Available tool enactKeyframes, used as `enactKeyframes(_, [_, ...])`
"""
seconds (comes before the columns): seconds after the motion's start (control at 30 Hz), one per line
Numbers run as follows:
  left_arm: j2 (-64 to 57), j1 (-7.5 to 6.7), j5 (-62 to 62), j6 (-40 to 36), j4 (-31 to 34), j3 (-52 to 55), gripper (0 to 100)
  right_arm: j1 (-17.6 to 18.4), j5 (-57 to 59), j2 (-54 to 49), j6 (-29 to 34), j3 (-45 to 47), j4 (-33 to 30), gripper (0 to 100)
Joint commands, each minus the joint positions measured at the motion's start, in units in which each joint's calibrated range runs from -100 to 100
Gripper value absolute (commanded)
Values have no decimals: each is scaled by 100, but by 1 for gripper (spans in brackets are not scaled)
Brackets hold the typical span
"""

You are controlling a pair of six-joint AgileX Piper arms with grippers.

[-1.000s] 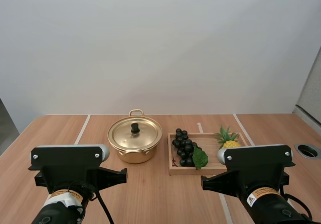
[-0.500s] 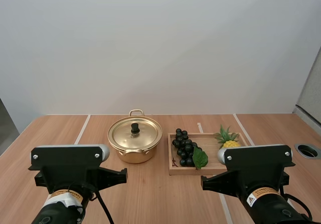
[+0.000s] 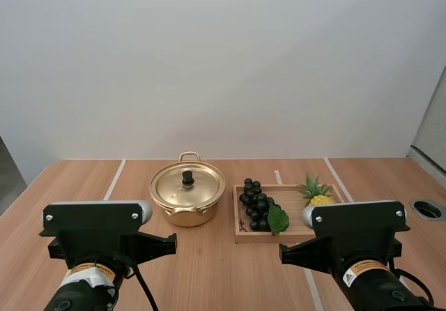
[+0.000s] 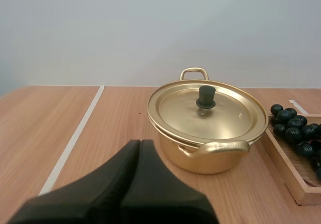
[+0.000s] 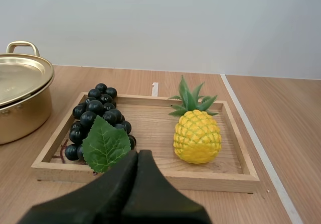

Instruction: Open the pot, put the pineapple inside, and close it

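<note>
A gold pot (image 3: 187, 198) stands on the table with its lid (image 4: 206, 111) on, a black knob (image 4: 206, 97) in the lid's middle. To its right a wooden tray (image 3: 240, 233) holds a small yellow pineapple (image 5: 196, 135) with green leaves, also seen as the pineapple (image 3: 317, 194) in the high view. My left gripper (image 4: 140, 146) is shut, its fingers together as one dark wedge short of the pot. My right gripper (image 5: 138, 156) is shut too, in front of the tray's near rim (image 5: 150, 176), apart from the pineapple.
A bunch of dark grapes (image 3: 257, 203) with a green leaf (image 5: 105, 144) lies in the tray's left half, between pot and pineapple. White tape lines (image 3: 113, 180) run along the wooden table. A round hole (image 3: 427, 209) sits near the table's right edge.
</note>
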Motion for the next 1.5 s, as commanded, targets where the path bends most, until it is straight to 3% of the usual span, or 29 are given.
enactKeyframes(0.0, [-36,-4,-179,-53,0,14,0,-10,-95,-29,-40,0,12,0])
enactKeyframes(0.1, [-36,-4,-868,-53,0,14,0,5,-123,-29,-40,0,32,0])
enactKeyframes(0.17, [-36,-4,-1758,-33,0,14,0,19,-378,-29,-40,0,210,0])
enactKeyframes(0.27, [-36,-4,-3589,154,0,14,0,25,-1342,-29,-40,0,-136,0])
enactKeyframes(0.4, [-36,-4,-5528,1065,0,14,0,25,-3358,-29,-40,0,-1037,0])
enactKeyframes(0.47, [-36,-4,-6110,1271,0,14,0,25,-4680,-29,-40,0,-1186,0])
enactKeyframes(0.7, [-36,-4,-6837,1294,0,14,0,25,-9332,-29,-241,0,-1087,0])
enactKeyframes(0.8, [-36,-4,-7220,1331,0,14,0,25,-10548,-29,-727,0,-514,0])
enactKeyframes(1.0, [-36,-12,-8302,1385,0,-36,0,25,-10544,-29,-1077,-487,2134,0])
enactKeyframes(1.03, [-36,-12,-8325,1317,0,-128,0,25,-10530,-29,-1218,-684,2341,0])
enactKeyframes(1.13, [-36,-12,-8271,1049,0,-526,0,25,-9944,-29,-1899,-1394,2479,0])
enactKeyframes(1.3, [-30,-12,-8074,686,0,-1611,0,25,-8429,265,-2200,-2648,2654,0])
enactKeyframes(1.47, [544,-12,-5881,686,0,-3239,0,25,-7373,810,-2403,-3892,2713,0])
